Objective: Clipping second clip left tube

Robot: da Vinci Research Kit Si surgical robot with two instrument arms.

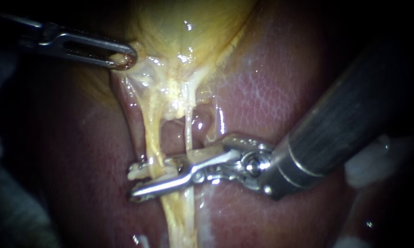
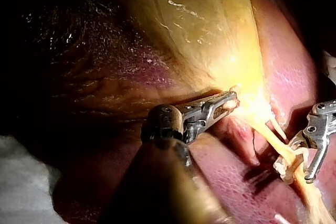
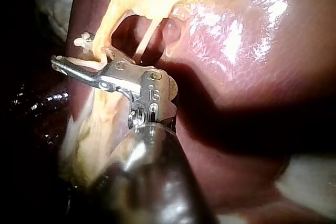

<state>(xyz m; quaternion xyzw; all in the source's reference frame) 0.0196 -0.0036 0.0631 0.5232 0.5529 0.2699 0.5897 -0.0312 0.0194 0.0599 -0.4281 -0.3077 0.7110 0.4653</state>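
Glossy red-pink liver point(image 1: 271, 92) fills the background, and the swollen yellow gallbladder point(image 1: 193, 27) sits at the top of the endoscope view. The thick dark-shafted right instrument point(image 1: 133, 183) reaches across, its silver jaws apart and straddling the pale yellow left tube point(image 1: 154, 133), which runs down between them. The slim grey left instrument point(image 1: 124, 59) has its slotted jaws clamped on the gallbladder's lower edge. A thin whitish second tube point(image 1: 188, 131) hangs just beside the left one. A small white clip point(image 1: 140, 172) lies on the left tube at the upper jaw.
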